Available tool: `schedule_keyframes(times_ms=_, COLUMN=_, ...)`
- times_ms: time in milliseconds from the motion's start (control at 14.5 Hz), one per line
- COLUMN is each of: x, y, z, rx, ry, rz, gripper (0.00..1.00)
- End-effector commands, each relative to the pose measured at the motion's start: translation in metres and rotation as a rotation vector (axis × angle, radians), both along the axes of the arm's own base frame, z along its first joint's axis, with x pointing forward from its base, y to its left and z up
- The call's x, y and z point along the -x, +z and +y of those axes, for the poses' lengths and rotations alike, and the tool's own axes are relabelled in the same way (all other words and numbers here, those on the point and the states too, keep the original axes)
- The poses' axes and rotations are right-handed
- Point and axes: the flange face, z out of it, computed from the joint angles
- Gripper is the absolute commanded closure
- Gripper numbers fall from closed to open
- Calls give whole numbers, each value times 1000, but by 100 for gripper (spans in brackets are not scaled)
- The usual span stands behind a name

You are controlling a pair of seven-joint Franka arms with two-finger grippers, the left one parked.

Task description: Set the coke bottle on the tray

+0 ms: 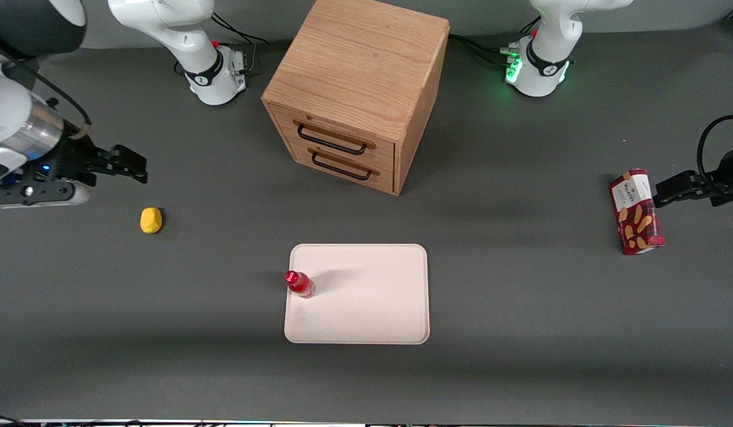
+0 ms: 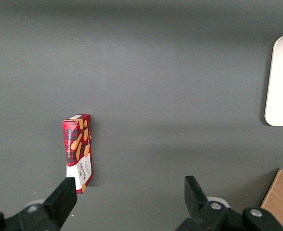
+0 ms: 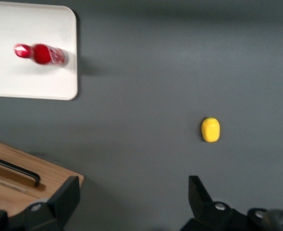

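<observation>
Front camera first: the coke bottle (image 1: 299, 283) stands upright on the tray (image 1: 372, 308), just inside the tray's edge on the working arm's side and roughly midway along that edge. The tray lies flat on the dark grey table (image 1: 224, 367), nearer to the camera than the wooden drawer cabinet (image 1: 357, 89), in front of its two black-handled drawers. The right arm's gripper (image 1: 129, 166) hangs above the table toward the working arm's end, well apart from the bottle and tray, with nothing between its fingers; from this angle the fingers overlap, so their spread is hard to judge. A small yellow object (image 1: 151, 220) lies on the table near the gripper, a little closer to the camera. A red snack box (image 1: 637, 212) rests toward the parked arm's end of the table. Left wrist camera: the snack box (image 2: 78, 153) sits on the grey surface, with a rounded corner of the tray (image 2: 280, 86) and a corner of the cabinet (image 2: 281, 199) at the frame's edges. Right wrist camera: the gripper (image 3: 131, 199) shows its two dark fingers spread wide apart and empty over bare table. The bottle (image 3: 41, 54) stands on the tray (image 3: 30, 82) close to its rim, the yellow object (image 3: 210, 129) lies well apart from it, and the cabinet (image 3: 16, 192) with one black handle is partly visible.
</observation>
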Motion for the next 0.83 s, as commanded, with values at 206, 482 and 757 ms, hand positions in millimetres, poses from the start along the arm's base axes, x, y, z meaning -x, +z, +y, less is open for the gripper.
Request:
schedule_keyframes(times_ms=206, x=16, y=-23, z=-64, rx=-32, ry=-43, rz=12, gripper=0)
schedule_keyframes(times_ms=482, x=21, y=-31, z=-88, rx=-37, ry=-45, rz=-1, gripper=0)
schedule_keyframes(times_ms=757, x=28, y=-21, z=-104, rx=-37, ry=-73, rz=-20, gripper=0)
